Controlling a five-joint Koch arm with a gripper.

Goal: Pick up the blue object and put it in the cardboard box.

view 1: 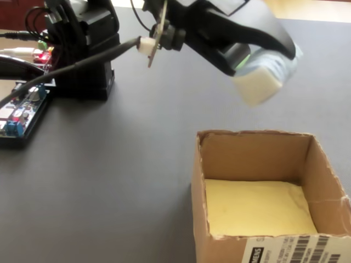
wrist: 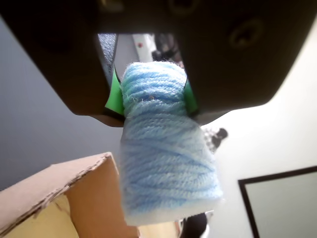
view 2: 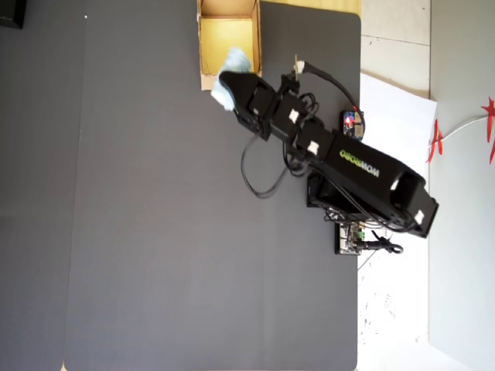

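Tool (wrist: 151, 96) grips ribbed blue object (wrist: 166, 158) above tan cardboard box (view 1: 258, 159).

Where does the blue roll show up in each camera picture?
Wrist view: blue roll at centre, clamped in the gripper.
Fixed view: upper right, blurred, held above the box.
Overhead view: top centre, at the box's lower edge.
Shared landmark: the cardboard box, beside or below the roll.

A dark grey mat (view 2: 155, 193) covers the desk — pale tiled floor (view 2: 394, 31) and white sheets (view 2: 390, 108) lie along its right edge, overhead.
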